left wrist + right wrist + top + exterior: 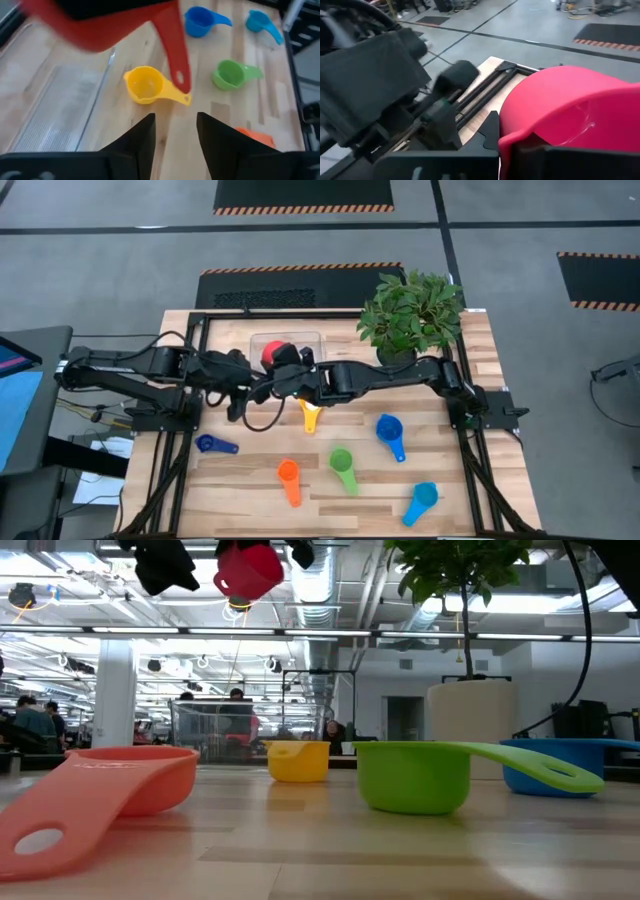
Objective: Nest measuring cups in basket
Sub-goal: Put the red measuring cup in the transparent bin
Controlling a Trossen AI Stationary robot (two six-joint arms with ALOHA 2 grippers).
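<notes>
Right hand [290, 360] grips glossy red cup [274, 353] above clear ribbed basket [262, 340].

My black right gripper [283, 360] has the red cup [273, 354]; yellow cup [311, 416], green cup [342, 463], orange cup [289, 476] on pale wood table [250, 480].

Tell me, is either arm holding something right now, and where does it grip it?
The right gripper holds the red measuring cup by the bowl's rim, above the basket. The left gripper is open and empty.
</notes>
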